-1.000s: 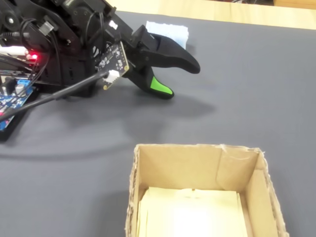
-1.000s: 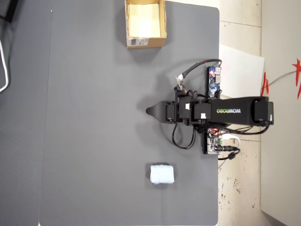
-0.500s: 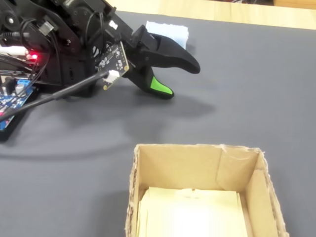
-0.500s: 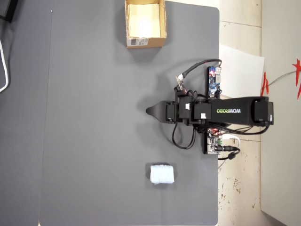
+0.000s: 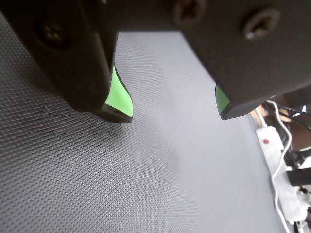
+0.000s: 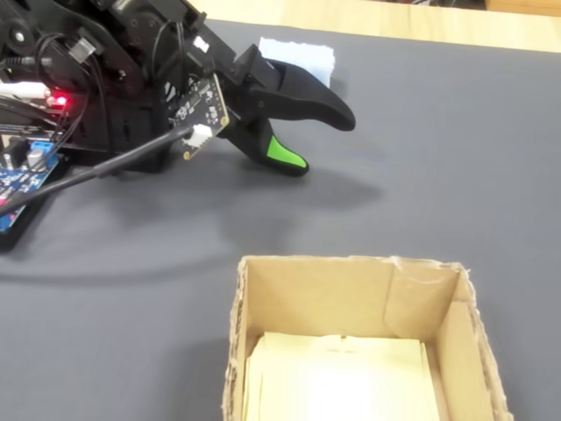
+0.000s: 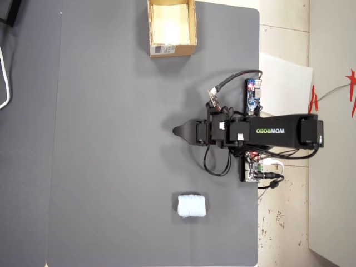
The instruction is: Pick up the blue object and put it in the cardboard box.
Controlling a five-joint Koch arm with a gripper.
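Observation:
The blue object (image 7: pixel 192 206), a pale ribbed block, lies on the dark mat near the bottom of the overhead view; in the fixed view the blue object (image 6: pixel 302 54) peeks out behind the gripper. The cardboard box (image 7: pixel 172 51) stands at the top edge of the mat; the fixed view shows the same box (image 6: pixel 351 267) in the foreground, pale paper inside. My gripper (image 7: pixel 177 132) hovers low over the mat between the two, touching neither. My gripper (image 5: pixel 173 114) is open, with bare mat between its green pads (image 5: pixel 119 94). The fixed view also shows the gripper (image 6: pixel 320 140) empty.
The arm's base, cables and a blue circuit board (image 7: pixel 254 94) sit at the mat's right edge in the overhead view. A white sheet (image 7: pixel 286 83) lies on the floor beyond it. A white power strip (image 5: pixel 279 167) shows at the wrist view's right edge.

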